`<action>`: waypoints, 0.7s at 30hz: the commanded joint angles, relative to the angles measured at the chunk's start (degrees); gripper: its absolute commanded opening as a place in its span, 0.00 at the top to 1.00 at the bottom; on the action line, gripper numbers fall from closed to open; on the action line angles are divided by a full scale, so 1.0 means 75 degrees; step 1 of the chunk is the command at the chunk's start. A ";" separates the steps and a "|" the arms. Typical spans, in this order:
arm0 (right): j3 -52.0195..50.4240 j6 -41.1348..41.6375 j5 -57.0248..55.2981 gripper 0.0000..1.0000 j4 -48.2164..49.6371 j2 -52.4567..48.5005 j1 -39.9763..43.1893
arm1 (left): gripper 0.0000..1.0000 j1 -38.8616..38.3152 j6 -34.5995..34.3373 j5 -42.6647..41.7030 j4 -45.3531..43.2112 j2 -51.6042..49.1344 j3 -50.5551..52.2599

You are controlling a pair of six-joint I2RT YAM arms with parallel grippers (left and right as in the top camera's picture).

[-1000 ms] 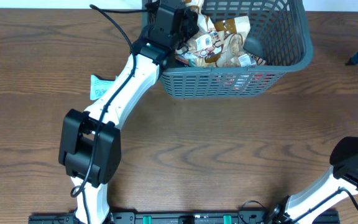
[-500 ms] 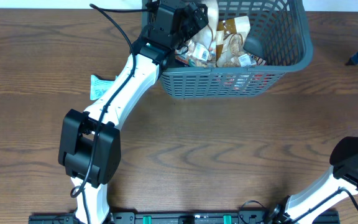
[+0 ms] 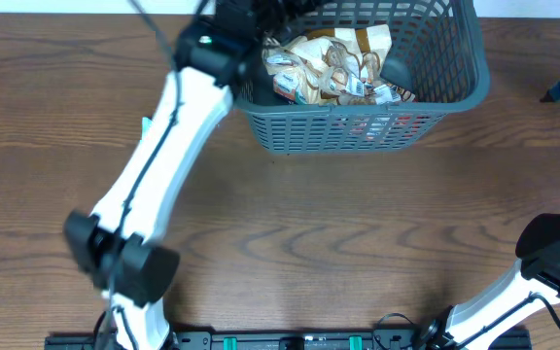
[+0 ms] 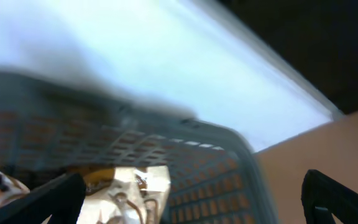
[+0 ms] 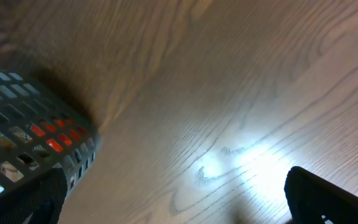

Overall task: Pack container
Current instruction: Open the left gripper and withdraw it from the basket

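Left gripper (image 4: 188, 202) has let go, jaws now spread wide, lifting above the container (image 3: 367, 126) at far centre, snack packets (image 3: 324, 63) inside; right gripper (image 5: 176, 199) likewise spread, empty; another item judged packed.

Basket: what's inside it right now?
Tan and white snack packets piled in the basket; something red shows through the front wall. Left arm covers the left corner; whatever lies under the pile is hidden.
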State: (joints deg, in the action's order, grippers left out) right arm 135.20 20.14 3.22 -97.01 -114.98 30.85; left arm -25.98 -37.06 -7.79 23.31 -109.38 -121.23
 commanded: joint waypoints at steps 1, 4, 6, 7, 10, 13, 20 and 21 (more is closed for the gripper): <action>-0.0041 -0.0090 0.0003 0.01 -0.0012 -0.0064 0.0026 | 0.01 0.0099 0.1326 -0.0064 0.0460 0.1163 -0.0399; -0.0041 -0.0090 0.0003 0.01 -0.0012 -0.0064 0.0026 | 0.01 0.0172 0.2157 -0.0047 0.1466 0.1711 -0.0396; -0.0041 -0.0090 0.0003 0.01 -0.0012 -0.0064 0.0026 | 0.01 0.0175 0.2311 -0.0050 0.2008 0.1915 -0.0396; -0.0041 -0.0090 0.0003 0.01 -0.0012 -0.0064 0.0026 | 0.01 0.0175 0.2308 -0.0050 0.2311 0.2020 -0.0396; -0.0041 -0.0090 0.0003 0.01 -0.0012 -0.0064 0.0026 | 0.01 0.0175 0.2311 -0.0047 0.3214 0.2294 -0.0396; -0.0041 -0.0090 0.0003 0.01 -0.0012 -0.0064 0.0026 | 0.02 0.0175 0.2308 -0.0044 0.3783 0.2378 -0.0396; -0.0041 -0.0093 0.0003 0.01 -0.0012 -0.0064 0.0026 | 0.01 0.0146 0.1749 -0.0318 0.4756 0.2363 -0.0388; -0.0041 -0.0090 0.0003 0.01 -0.0012 -0.0064 0.0026 | 0.01 0.0146 0.1728 -0.0332 0.4919 0.2363 -0.0388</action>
State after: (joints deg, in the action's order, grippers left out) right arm 135.20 20.14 3.22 -97.03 -114.98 30.85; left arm -24.86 -22.70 -8.69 58.63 -91.61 -124.38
